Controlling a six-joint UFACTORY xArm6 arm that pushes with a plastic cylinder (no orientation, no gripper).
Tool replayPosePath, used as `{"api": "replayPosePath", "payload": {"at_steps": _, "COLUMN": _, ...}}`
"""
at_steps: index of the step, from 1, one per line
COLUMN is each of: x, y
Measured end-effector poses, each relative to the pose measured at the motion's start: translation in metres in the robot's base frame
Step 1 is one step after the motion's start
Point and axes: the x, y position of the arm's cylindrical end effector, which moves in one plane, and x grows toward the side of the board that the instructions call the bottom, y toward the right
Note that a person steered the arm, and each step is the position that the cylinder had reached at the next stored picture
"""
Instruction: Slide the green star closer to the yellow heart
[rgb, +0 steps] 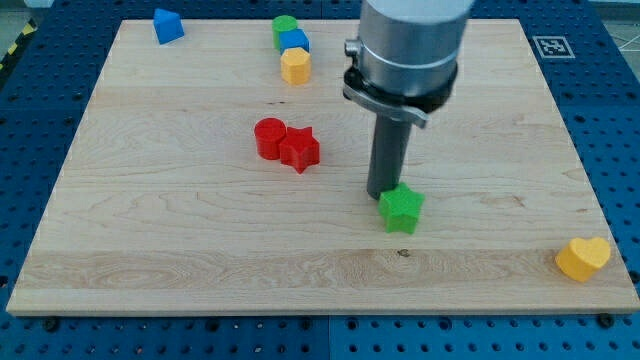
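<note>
Green star low on wooden board, right of middle; yellow heart well apart at bottom right corner. My tip touching star's upper left edge, or just beside it. No jaws to open or close: plain rod only.

Likely light, stiff, smooth plastic, prone to spin or slip off under an off-centre push. Best contact probably upper left side, in line with heart. Red star and red cylinder well clear, upper left.

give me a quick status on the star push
My tip right at the green star's upper-left edge. Yellow heart far off at the view's bottom right. No blocks between them.
</note>
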Motion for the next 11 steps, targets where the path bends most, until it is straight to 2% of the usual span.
{"api": "replayPosePath", "payload": {"at_steps": 2, "x": 0.051, "y": 0.014}}
{"api": "replayPosePath", "payload": {"at_steps": 4, "x": 0.054, "y": -0.021}}
{"api": "replayPosePath", "payload": {"at_steps": 6, "x": 0.076, "y": 0.014}}
{"api": "replayPosePath", "payload": {"at_steps": 8, "x": 0.076, "y": 0.075}}
{"api": "replayPosePath", "payload": {"at_steps": 11, "x": 0.076, "y": 0.136}}
